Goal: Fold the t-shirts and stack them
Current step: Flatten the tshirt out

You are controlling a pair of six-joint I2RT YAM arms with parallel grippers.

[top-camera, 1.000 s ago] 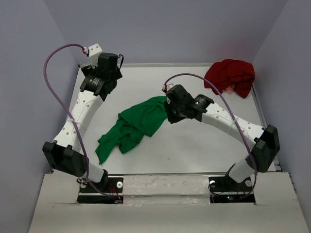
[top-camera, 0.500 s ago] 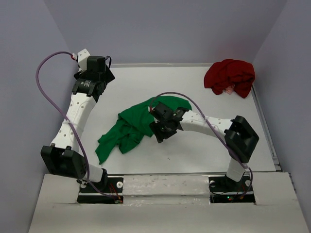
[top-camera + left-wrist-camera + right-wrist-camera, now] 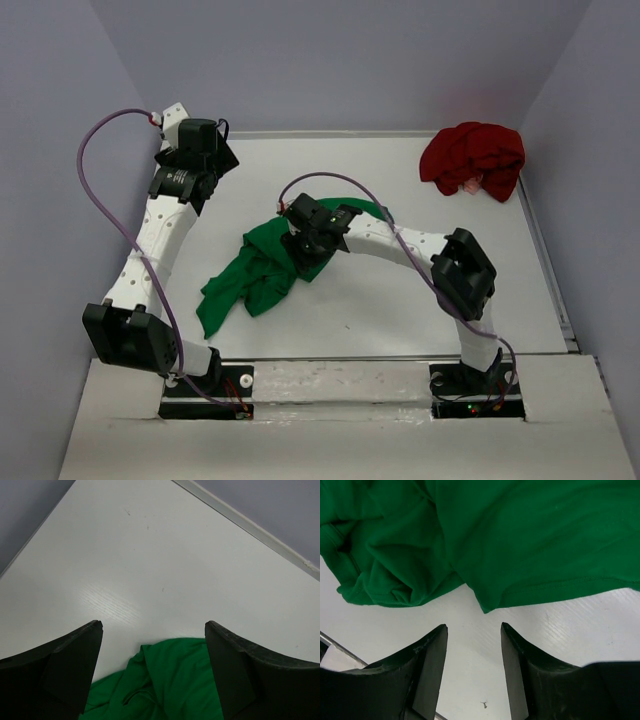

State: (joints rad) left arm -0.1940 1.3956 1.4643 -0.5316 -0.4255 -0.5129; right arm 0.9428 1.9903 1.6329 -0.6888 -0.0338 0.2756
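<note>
The green t-shirt (image 3: 255, 275) lies crumpled left of the table's middle, a flatter part reaching back toward the right (image 3: 365, 210). The dark red t-shirt (image 3: 475, 158) sits bunched in the far right corner. My right gripper (image 3: 303, 262) hangs over the green t-shirt's middle. In the right wrist view it (image 3: 473, 626) is open over bare table, a hem corner of the green t-shirt (image 3: 520, 540) just beyond the fingertips. My left gripper (image 3: 200, 150) is at the far left, open wide (image 3: 152, 625), with the green t-shirt (image 3: 170, 680) showing low between its fingers, untouched.
A raised rail (image 3: 330, 133) runs along the table's far edge, and grey walls (image 3: 60, 150) close in on both sides. The right arm's elbow (image 3: 462, 272) stands over the right half of the table. White tabletop (image 3: 380, 300) lies between the shirt and the arm bases.
My right arm has swung left from the green t-shirt's right edge to over its middle, its jaws wider than a second ago. The shirt's right part lies more spread. The left gripper shifted slightly left.
</note>
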